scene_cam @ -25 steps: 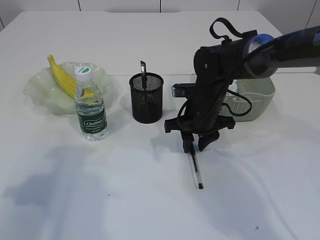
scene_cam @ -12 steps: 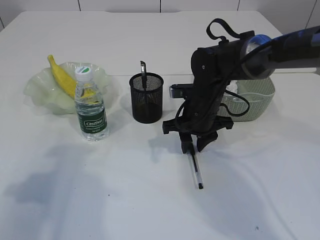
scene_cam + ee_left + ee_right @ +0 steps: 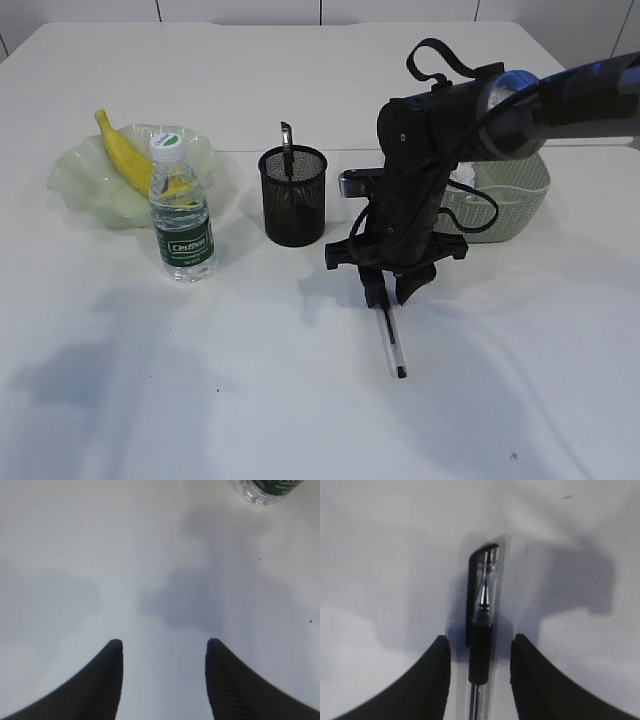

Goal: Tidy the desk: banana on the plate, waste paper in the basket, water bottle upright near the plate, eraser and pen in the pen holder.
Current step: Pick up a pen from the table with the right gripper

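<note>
A clear pen with a black cap (image 3: 393, 347) lies flat on the white table in front of the black mesh pen holder (image 3: 293, 197). My right gripper (image 3: 391, 297) stands open, pointing down over the pen's capped end. In the right wrist view the pen (image 3: 482, 625) lies between the two fingers of my right gripper (image 3: 480, 645), touching neither. The banana (image 3: 125, 152) rests on the pale green plate (image 3: 70, 185). The water bottle (image 3: 181, 215) stands upright beside the plate. Waste paper (image 3: 466, 178) shows in the green basket (image 3: 515, 200). My left gripper (image 3: 162, 647) is open over bare table. The eraser is out of view.
A slim dark thing (image 3: 287, 140) sticks up out of the pen holder. The water bottle's base (image 3: 265, 489) shows at the top edge of the left wrist view. The right arm's body hides part of the basket's left side.
The right arm's upper body has shifted slightly left. Its fingers stay open over the pen, which has not moved.
</note>
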`<state>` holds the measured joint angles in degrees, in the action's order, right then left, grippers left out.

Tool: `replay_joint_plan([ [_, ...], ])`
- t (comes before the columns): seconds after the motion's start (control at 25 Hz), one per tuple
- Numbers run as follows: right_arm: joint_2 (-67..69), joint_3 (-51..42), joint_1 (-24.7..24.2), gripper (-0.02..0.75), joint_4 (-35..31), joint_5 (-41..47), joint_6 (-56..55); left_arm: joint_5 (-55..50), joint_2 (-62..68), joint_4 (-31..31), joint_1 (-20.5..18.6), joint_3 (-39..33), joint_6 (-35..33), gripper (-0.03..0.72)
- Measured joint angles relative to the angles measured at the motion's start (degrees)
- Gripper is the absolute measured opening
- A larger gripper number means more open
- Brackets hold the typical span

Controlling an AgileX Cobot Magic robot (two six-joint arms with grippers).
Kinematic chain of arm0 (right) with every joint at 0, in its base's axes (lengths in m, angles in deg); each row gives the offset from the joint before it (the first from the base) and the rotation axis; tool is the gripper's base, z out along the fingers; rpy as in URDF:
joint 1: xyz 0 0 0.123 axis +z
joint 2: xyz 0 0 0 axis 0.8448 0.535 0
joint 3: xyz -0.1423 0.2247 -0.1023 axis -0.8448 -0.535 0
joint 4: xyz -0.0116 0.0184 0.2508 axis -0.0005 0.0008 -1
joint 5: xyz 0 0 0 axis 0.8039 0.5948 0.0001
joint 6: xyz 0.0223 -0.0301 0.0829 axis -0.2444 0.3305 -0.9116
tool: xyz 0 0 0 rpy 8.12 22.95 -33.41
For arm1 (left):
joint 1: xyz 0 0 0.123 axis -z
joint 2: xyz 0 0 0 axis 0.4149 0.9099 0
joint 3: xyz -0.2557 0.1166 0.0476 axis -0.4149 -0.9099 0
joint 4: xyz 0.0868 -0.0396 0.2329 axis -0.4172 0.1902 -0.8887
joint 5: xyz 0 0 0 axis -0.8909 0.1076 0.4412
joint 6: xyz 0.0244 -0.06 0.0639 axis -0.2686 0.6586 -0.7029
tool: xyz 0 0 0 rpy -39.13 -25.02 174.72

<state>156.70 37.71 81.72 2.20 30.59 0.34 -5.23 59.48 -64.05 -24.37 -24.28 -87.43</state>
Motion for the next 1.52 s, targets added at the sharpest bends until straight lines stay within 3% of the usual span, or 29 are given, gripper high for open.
replay_joint_plan([
  [0.44,0.0,0.0,0.0,0.265,0.37,0.11,-0.03,0.1,0.0,0.0,0.0,0.0,0.0,0.368],
  [0.92,0.0,0.22,0.0,0.05,0.37,0.11,-0.03,0.1,0.0,0.0,0.0,0.0,0.0,0.368],
  [1.52,-0.11,0.26,0.0,0.034,0.4,0.92,-0.03,-0.12,0.0,0.0,0.0,0.0,0.0,0.368],
])
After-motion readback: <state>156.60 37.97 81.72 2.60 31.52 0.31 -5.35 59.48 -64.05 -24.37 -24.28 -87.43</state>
